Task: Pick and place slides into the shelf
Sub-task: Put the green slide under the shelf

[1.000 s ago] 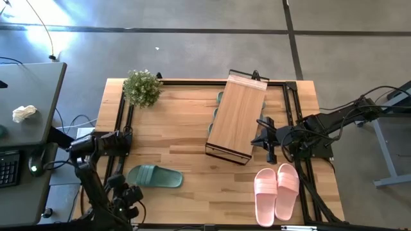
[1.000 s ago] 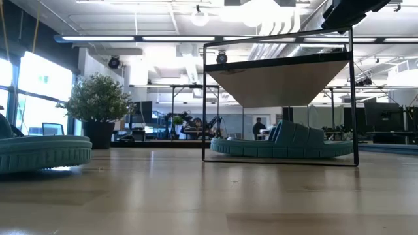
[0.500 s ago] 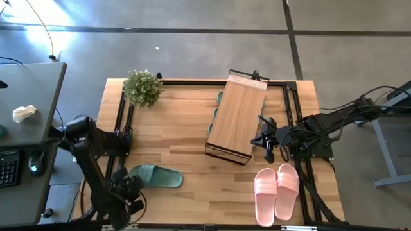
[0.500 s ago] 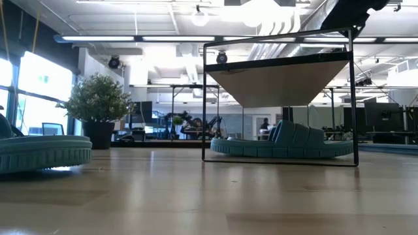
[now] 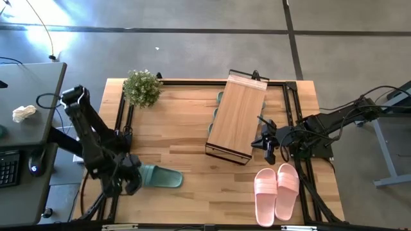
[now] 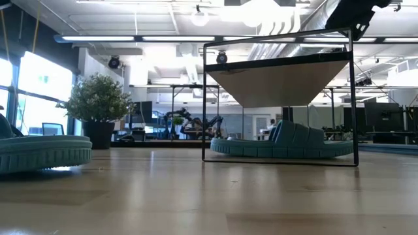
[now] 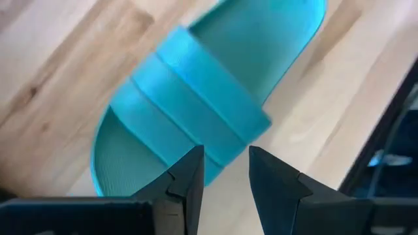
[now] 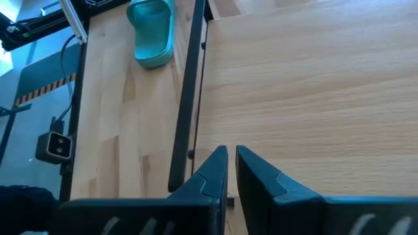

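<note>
Left gripper (image 5: 128, 181) sits over the near-left part of the table (image 5: 186, 135), right at the toe end of a lone green slide (image 5: 157, 176) that lies flat, well apart from everything else. In the left wrist view the two fingers (image 7: 189, 176) stand a little apart with the strap's edge and bare wood between the tips; they hang above the slide's (image 7: 202, 104) ridged strap and grip nothing.

Right gripper (image 5: 266, 142) is just beside the right long edge of the shelf (image 5: 236, 119), toward its near end. In the right wrist view its fingers (image 8: 215, 171) are almost together, a thin gap left, nothing held; the shelf's plank top (image 8: 307, 85) and dark frame edge fill the view, with a green slide (image 8: 151, 29) farther off on the table.

The shelf lies tilted near the table's far middle. Green slide heels (image 5: 214, 117) poke out under its left edge, count unclear from above. The low view shows one green slide (image 6: 284, 145) under the shelf top (image 6: 277, 78) and another (image 6: 39, 153) at the left, outside it.

Pink pair (image 5: 277, 191) lies side by side at the near right, outside the shelf. Potted plant (image 5: 142, 87) stands at the far-left corner.
</note>
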{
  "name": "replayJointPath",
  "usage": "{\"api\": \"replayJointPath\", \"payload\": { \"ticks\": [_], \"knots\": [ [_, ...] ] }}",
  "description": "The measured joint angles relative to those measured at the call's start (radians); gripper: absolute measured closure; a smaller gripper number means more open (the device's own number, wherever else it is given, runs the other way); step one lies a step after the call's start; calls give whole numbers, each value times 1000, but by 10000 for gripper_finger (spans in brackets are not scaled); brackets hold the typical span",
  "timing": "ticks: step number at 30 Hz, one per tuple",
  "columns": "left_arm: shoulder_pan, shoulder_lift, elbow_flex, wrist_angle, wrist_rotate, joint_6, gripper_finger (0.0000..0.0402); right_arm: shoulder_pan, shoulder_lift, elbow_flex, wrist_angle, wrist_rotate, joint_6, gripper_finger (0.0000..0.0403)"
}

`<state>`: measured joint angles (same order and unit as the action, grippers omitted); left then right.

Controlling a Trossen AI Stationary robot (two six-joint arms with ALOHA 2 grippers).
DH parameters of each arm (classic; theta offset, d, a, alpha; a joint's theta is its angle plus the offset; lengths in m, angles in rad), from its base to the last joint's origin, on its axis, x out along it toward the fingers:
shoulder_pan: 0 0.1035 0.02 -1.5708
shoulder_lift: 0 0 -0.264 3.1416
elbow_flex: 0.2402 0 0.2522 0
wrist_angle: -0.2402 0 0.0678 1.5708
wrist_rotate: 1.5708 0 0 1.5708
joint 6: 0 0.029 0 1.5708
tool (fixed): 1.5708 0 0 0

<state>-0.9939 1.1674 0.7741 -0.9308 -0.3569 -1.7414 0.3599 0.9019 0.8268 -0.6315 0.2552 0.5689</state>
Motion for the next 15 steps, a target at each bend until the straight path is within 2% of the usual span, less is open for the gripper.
{"api": "replayJointPath", "payload": {
  "ticks": [2,9,15],
  "knots": [
    [0,-55,-23,3,-6,-1,296,0,0,0,0,-5,0,379],
    [4,-179,-103,30,76,-12,296,0,0,0,0,-23,11,379],
    [34,-187,-160,36,175,-5,296,0,0,0,0,-23,18,379]
  ]
}}
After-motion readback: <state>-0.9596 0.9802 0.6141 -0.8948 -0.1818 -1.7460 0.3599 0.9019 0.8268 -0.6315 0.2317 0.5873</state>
